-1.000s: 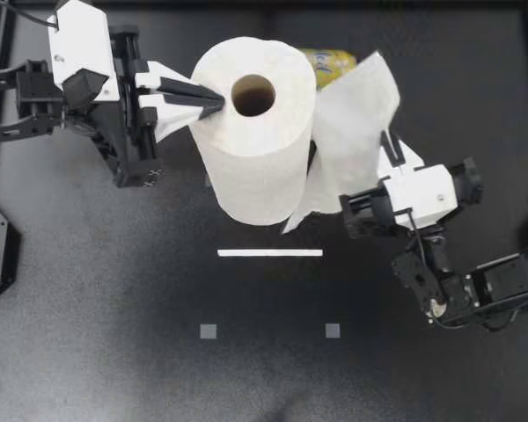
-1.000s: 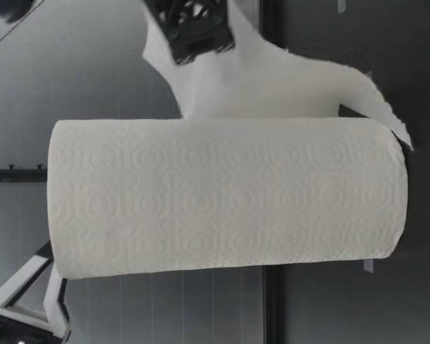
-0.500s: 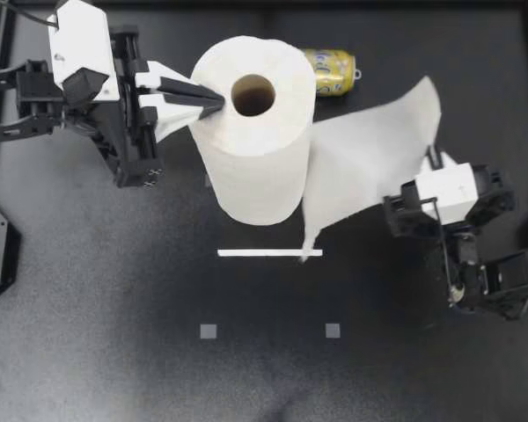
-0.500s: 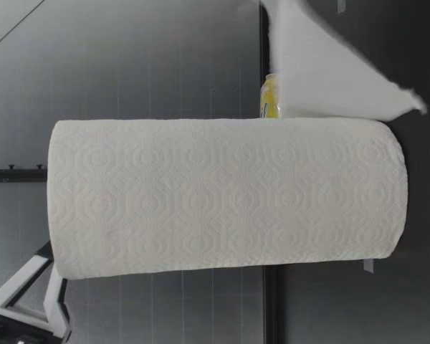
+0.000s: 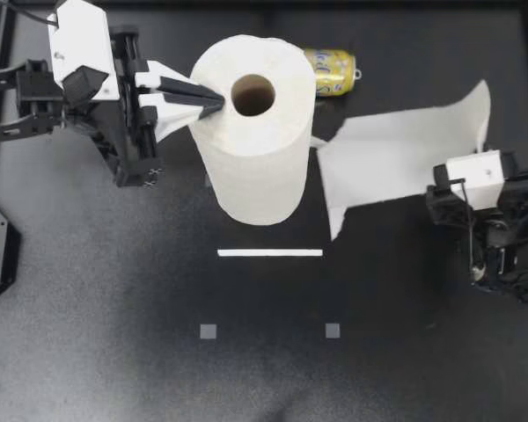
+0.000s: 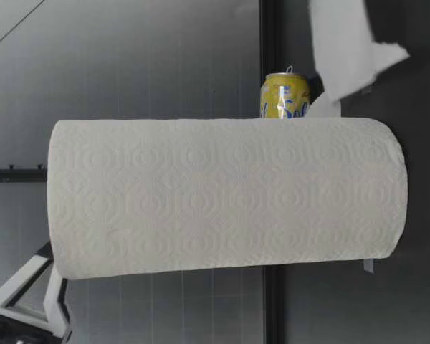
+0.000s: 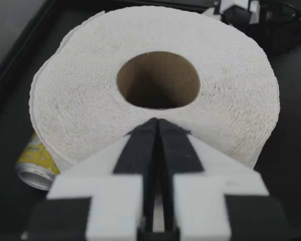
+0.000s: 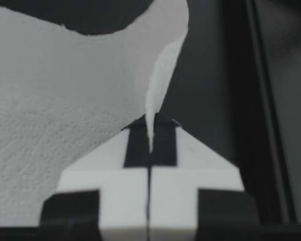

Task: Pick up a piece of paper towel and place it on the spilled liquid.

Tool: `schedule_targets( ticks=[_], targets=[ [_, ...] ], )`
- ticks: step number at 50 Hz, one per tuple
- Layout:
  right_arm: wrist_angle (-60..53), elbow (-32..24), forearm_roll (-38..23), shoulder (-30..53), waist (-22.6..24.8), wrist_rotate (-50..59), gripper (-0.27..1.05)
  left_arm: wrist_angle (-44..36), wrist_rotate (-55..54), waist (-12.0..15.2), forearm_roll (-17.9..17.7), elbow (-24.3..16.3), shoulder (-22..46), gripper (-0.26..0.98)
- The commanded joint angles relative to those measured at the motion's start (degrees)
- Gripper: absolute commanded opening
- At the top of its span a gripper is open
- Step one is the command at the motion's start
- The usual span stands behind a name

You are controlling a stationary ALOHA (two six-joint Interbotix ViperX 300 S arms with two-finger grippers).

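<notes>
Top view showed my left end effector (image 5: pixel 213 99) reaching in from the counter's (image 5: pixel 114 308) left edge. Its fingers were pressed together, with the tips resting on the top of the roll (image 5: pixel 255 149) just beside the cardboard core. The left wrist view showed those fingers closed with nothing between them. The roll stood upright near the middle of the far edge. Between it and that edge a yellow can (image 5: pixel 333 70) lay on its side. A white strip (image 5: pixel 269 253) lay flat on the counter on the roll's near side. Toward the right edge, a sheet (image 5: pixel 396 158) hung spread above the counter, one corner just beside the roll; I could not tell whether they touched. My right end effector (image 5: pixel 453 180) was clamped on the sheet's far-right end, and the right wrist view showed the sheet pinched between both fingers.
</notes>
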Motion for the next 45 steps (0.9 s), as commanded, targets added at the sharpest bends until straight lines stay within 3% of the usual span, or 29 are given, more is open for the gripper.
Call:
schedule_targets(
  ticks=[1,10,21,33,40,45],
  targets=[
    [0.6,-0.1,0.4,-1.6,-1.0,-0.2,-0.09,2.0,-0.6,0.6,-0.1,2.0,1.8,0.12],
    [2.9,-1.1,1.9,-1.5,-3.3,-2.6,-0.09,2.0,-0.6,0.6,-1.1,2.5,1.3,0.12],
    [11.8,-5.6,1.3,-5.5,-4.0,-18.6,-0.09,1.9,-0.6,0.6,-1.3,3.2,0.4,0.12],
    [21.4,-2.5,3.4,-15.6,-4.1,-26.3,-0.09,1.4,-0.6,0.6,-1.6,3.7,0.4,0.12],
    [20.2,-3.4,0.4,-20.7,-4.1,-29.6,-0.09,0.8,-0.6,0.6,-1.7,3.6,0.4,0.12],
    [13.3,-5.4,-1.1,-22.2,-4.0,-30.3,-0.09,-0.4,-0.6,0.6,-2.0,3.6,0.6,0.12]
  ],
)
